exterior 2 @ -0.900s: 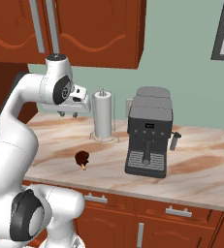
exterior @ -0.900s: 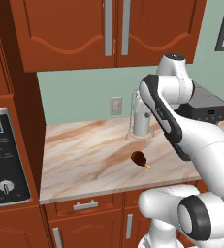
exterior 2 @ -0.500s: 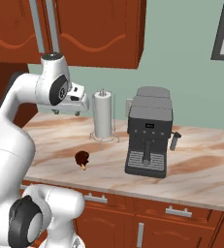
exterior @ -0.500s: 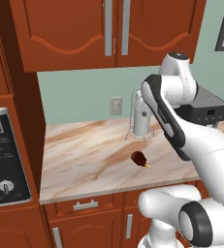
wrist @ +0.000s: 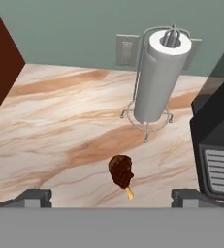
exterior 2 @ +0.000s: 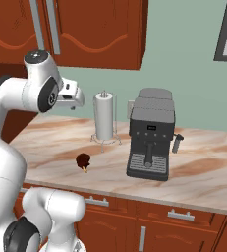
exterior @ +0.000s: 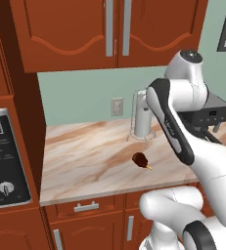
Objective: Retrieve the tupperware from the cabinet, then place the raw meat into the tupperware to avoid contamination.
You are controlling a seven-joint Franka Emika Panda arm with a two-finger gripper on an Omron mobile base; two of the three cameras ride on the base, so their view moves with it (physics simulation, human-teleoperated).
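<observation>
We see a marbled tan bench against a pale green wall with an outlet, reddish-brown drawer fronts below, and an oven control panel at far left.

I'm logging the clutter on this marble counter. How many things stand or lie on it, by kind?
Dark reddish-brown raw meat drumstick: 1
White paper-towel roll on wire stand: 1
Black and grey coffee machine: 1
Total: 3

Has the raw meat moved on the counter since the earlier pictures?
No. The raw meat lies at the same spot in front of the paper towel holder, as before, in the left base view.
</observation>
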